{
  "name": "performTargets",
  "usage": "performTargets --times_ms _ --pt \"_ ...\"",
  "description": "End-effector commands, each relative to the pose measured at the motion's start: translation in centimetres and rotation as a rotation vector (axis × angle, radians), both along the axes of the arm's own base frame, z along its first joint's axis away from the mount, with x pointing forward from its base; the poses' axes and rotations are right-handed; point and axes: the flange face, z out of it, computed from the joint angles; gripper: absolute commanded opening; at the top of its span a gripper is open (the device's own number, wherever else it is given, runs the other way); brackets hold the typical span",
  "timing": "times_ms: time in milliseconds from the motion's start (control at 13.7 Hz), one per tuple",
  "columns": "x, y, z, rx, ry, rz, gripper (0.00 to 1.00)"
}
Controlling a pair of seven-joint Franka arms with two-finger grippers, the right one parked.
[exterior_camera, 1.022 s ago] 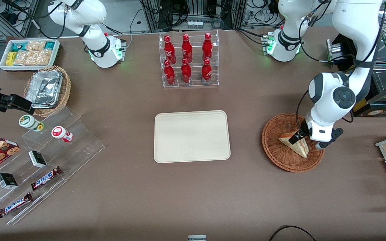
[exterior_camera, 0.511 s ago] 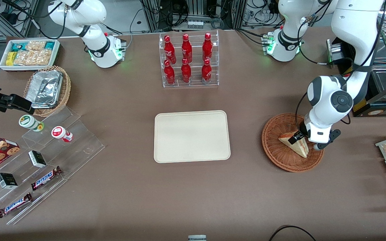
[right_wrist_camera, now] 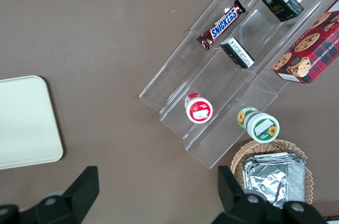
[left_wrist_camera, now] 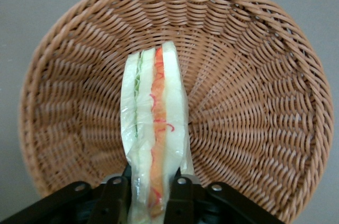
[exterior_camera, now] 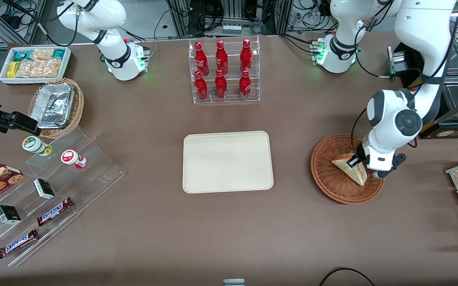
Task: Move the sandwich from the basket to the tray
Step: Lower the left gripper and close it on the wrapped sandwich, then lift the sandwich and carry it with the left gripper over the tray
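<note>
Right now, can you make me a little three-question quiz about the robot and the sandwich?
1. True or false: the gripper is shut on the sandwich.
2. Above which thing does the sandwich hang?
A. the tray
B. the basket
C. the bottle rack
3. Fill in: the tray has ___ on it.

Key:
1. True; its fingers pinch the wedge on both sides.
2. B
3. nothing

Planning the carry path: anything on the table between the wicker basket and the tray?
Nothing: front view shows bare brown table between the basket and the tray. The gripper grips the sandwich over the basket.
</note>
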Motion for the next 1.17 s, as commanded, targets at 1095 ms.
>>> performTargets --times_ms 1095 --pt "0.3 -26.7 14.9 0.024 0.018 -0.422 0.11"
